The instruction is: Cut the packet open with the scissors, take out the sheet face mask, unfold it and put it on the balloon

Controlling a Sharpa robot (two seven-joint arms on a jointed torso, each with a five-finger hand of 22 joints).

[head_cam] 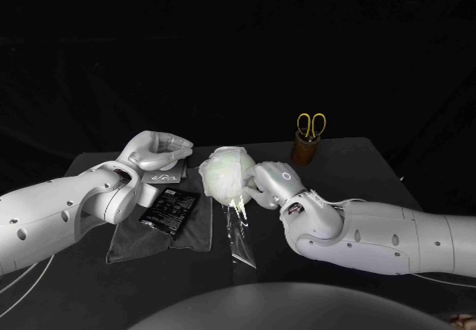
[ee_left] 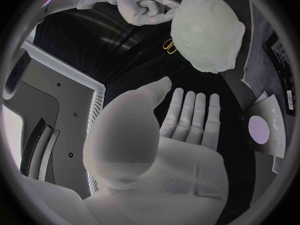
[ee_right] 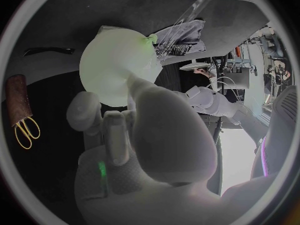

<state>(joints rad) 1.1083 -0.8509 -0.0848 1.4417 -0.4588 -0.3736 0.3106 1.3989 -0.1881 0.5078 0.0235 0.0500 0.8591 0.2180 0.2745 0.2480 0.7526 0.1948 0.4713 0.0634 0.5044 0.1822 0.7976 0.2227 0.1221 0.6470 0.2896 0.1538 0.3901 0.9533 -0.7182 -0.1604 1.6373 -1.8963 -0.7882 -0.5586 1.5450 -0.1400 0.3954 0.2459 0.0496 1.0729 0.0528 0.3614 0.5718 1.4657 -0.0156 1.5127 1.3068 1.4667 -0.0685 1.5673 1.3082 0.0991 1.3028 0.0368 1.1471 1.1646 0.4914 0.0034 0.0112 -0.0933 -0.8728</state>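
My right hand (head_cam: 271,183) holds the pale balloon (head_cam: 226,170) above the middle of the table. A wrinkled white sheet mask (ee_left: 209,32) clings over the balloon's surface. The balloon (ee_right: 117,67) has its green knot close to the hand (ee_right: 147,135). My left hand (head_cam: 157,150) hovers just left of the balloon, apart from it; its fingers (ee_left: 190,115) are half curled with nothing in them. The black packet (head_cam: 170,209) lies on a grey cloth (head_cam: 195,234). The yellow-handled scissors (head_cam: 310,124) stand in a brown holder (head_cam: 303,151) at the back right.
A clear film strip (head_cam: 239,234) trails from under the balloon down onto the table. A white card (head_cam: 161,176) lies beneath my left hand, behind the packet. The table's far edge runs just behind the holder.
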